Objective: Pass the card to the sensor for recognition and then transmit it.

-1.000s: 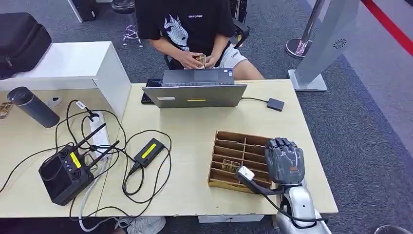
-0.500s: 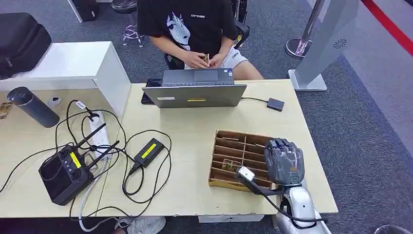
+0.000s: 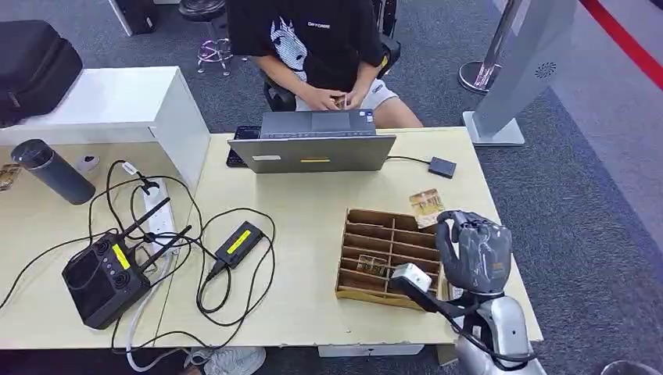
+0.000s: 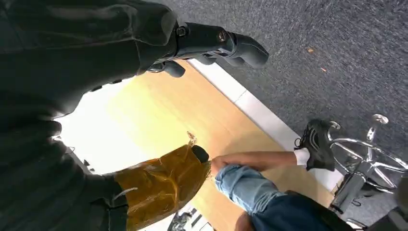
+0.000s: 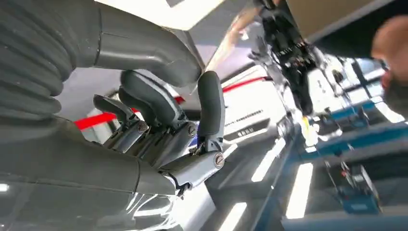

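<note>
My right hand is raised over the right end of the wooden slotted box and pinches a brownish printed card at its fingertips, just past the box's far right corner. Another card lies in one slot of the box. The small black square sensor sits on the table beyond the held card, wired to the laptop. In the right wrist view my right hand's fingers are curled inward. My left hand hangs beside the table, holding nothing, with its fingers apart from its tape-wrapped thumb.
A person sits behind the laptop, handling something small. On the left of the table are a power strip, tangled cables, a black adapter, a black controller and a dark bottle. A grey stand is at the far right.
My right hand has risen and turned above the box's right end, and a card now shows at its fingertips. The person's hands shifted slightly.
</note>
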`<state>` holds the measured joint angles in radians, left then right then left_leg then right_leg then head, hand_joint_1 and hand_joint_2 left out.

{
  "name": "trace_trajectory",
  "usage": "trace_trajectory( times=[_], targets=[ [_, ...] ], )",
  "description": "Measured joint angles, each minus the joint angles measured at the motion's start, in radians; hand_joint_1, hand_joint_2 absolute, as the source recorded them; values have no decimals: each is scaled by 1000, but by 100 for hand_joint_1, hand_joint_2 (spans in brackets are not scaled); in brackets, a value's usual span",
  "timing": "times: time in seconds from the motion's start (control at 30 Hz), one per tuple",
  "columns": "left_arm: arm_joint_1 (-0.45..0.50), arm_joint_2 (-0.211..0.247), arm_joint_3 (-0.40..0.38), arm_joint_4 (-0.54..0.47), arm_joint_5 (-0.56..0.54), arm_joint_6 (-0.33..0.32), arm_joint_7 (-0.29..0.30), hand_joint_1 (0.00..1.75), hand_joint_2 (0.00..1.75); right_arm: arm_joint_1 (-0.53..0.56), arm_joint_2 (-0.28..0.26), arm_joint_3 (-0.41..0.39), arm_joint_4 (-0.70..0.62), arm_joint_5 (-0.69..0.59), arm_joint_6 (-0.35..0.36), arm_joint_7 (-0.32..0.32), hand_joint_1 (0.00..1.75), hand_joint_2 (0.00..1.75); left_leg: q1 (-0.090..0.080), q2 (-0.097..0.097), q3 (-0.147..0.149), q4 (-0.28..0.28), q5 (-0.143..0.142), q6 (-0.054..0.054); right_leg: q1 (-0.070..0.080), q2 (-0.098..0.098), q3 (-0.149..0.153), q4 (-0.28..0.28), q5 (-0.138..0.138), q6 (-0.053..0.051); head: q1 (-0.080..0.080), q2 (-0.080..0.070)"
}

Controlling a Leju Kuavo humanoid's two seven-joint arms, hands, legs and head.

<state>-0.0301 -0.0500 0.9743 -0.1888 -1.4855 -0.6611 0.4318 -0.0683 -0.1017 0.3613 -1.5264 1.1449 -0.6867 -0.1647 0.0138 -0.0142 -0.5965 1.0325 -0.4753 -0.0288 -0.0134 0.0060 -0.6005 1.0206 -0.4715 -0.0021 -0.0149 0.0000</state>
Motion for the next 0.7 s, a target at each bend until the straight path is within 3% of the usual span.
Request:
trace_trajectory(
  times=[0.2,0.3,0.43,0.57,0.7],
  targets=[
    [1,1,2,0,30,-1,18,0,175,19,-82,2,-197,-261,61,-106,175,175,-1,0,0,0,0,0,-1,0,0,0,0,0,0,0],
    [1,2,3,0,37,-2,21,0,175,15,-107,-1,-262,-306,84,-128,175,175,-1,0,0,0,0,0,-1,0,0,0,0,0,0,0],
    [-1,7,4,0,39,-12,25,0,175,-65,-110,-1,-286,-379,210,-150,175,175,-1,3,0,0,0,0,-1,2,1,1,1,0,0,0],
    [-6,16,3,0,21,-30,8,0,175,-243,-73,53,-200,-341,374,-90,175,175,0,4,1,0,1,-1,0,4,1,2,2,-2,0,0],
    [-17,30,-4,0,0,-47,-15,0,175,-481,37,155,34,-308,443,-3,175,175,0,6,3,-1,5,-2,0,6,0,3,4,-4,0,0]
  ],
)
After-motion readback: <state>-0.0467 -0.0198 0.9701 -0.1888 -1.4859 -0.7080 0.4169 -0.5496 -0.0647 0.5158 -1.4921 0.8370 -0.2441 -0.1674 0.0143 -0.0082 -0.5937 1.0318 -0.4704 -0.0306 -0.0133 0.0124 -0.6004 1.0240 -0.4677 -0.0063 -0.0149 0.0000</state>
